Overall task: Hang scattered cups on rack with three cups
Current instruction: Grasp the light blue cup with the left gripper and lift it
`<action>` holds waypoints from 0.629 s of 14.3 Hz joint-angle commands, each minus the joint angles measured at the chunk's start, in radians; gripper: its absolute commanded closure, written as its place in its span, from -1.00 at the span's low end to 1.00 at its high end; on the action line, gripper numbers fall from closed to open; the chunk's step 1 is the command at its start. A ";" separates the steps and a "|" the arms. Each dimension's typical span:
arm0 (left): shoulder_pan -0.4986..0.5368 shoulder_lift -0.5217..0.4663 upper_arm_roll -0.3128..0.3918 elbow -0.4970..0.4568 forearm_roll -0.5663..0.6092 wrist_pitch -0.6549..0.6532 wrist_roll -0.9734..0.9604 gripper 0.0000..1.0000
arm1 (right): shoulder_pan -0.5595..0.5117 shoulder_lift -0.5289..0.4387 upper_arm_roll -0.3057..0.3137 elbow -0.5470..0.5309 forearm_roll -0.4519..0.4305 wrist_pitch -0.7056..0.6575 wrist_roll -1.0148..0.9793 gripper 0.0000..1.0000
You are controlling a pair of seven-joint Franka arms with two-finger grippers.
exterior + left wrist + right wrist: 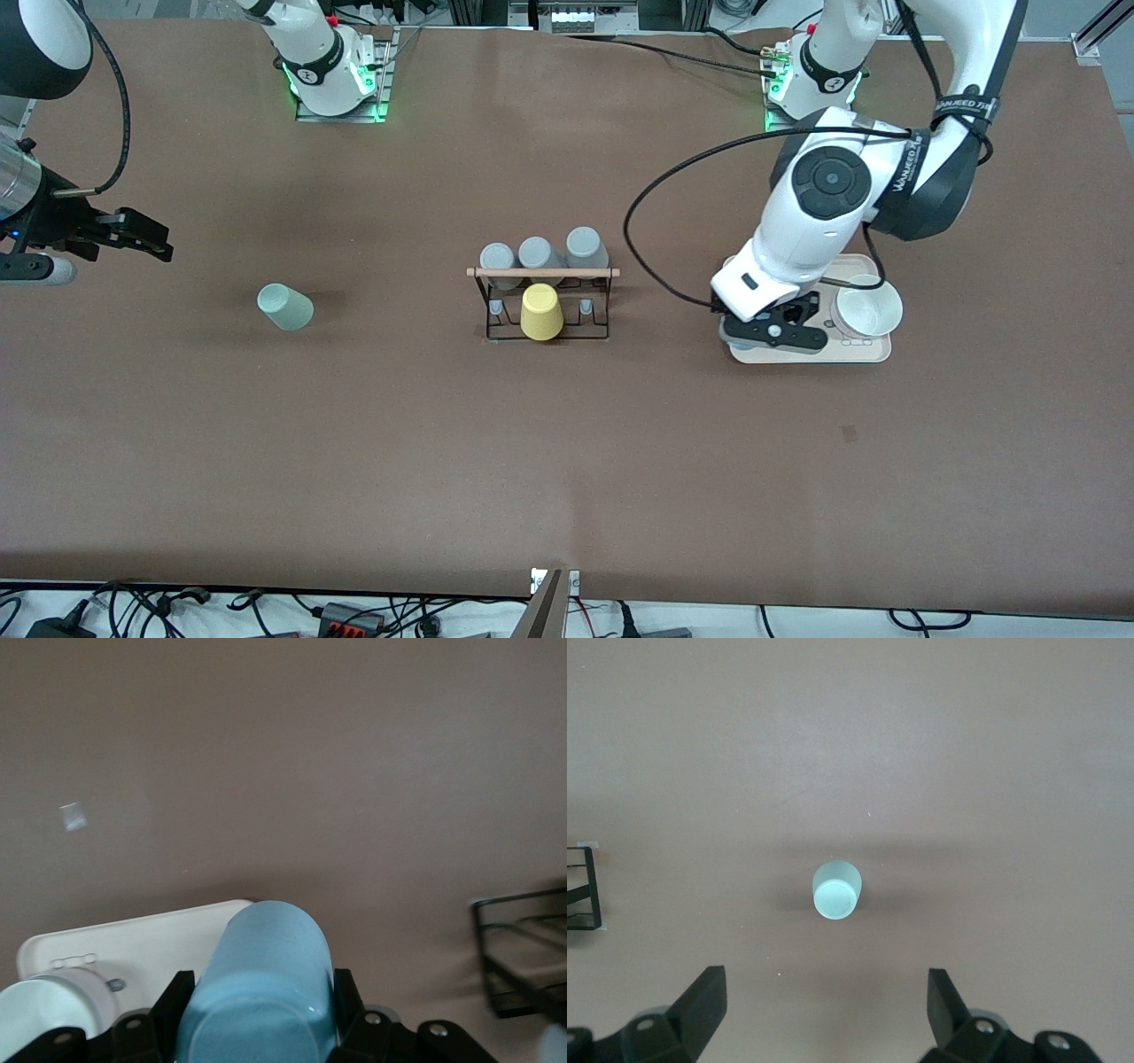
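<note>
The light blue cup (266, 970) sits between the fingers of my left gripper (259, 997), which is shut on it, high over the beige tray (873, 353). In the front view the left hand (775, 326) hides that cup. The pale mint-green cup (285, 307) stands on the table with its narrow end up, toward the right arm's end. My right gripper (146, 237) is open and empty, up in the air beside it; the cup also shows in the right wrist view (836, 890). The black wire rack (542, 272) stands mid-table.
The rack carries three grey cups (539, 255) and a yellow cup (540, 312). Its edge shows in both wrist views (523, 957) (583, 890). A white bowl (868, 306) rests on the beige tray. Cables lie along the table edge nearest the front camera.
</note>
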 commanded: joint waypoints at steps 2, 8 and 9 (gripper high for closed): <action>-0.080 0.158 0.002 0.222 -0.028 -0.055 -0.118 0.58 | -0.012 0.001 0.008 0.012 0.014 -0.017 0.010 -1.00; -0.189 0.244 0.003 0.345 -0.037 -0.047 -0.366 0.58 | -0.009 0.001 0.008 0.012 0.014 -0.017 0.010 -1.00; -0.207 0.249 0.003 0.346 -0.037 -0.047 -0.386 0.59 | -0.009 0.001 0.008 0.012 0.014 -0.017 0.010 -1.00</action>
